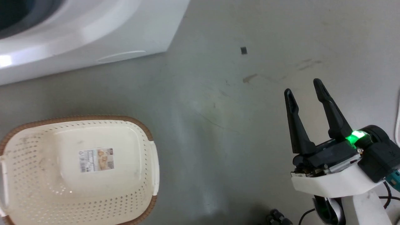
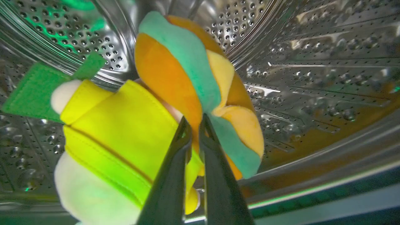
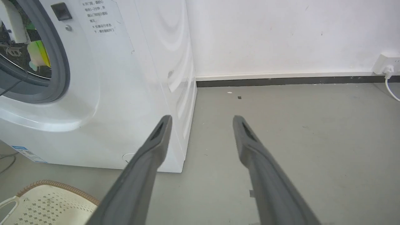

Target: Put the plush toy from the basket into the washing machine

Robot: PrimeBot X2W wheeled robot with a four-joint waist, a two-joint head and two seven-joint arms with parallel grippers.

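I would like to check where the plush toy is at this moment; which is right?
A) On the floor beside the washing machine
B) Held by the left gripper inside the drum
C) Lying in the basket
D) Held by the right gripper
B: in the left wrist view the left gripper is pinched on the plush toy, with the perforated steel drum all around it.

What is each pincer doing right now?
Left pincer: closed on the plush toy, inside the washing machine.
Right pincer: open, holding nothing.
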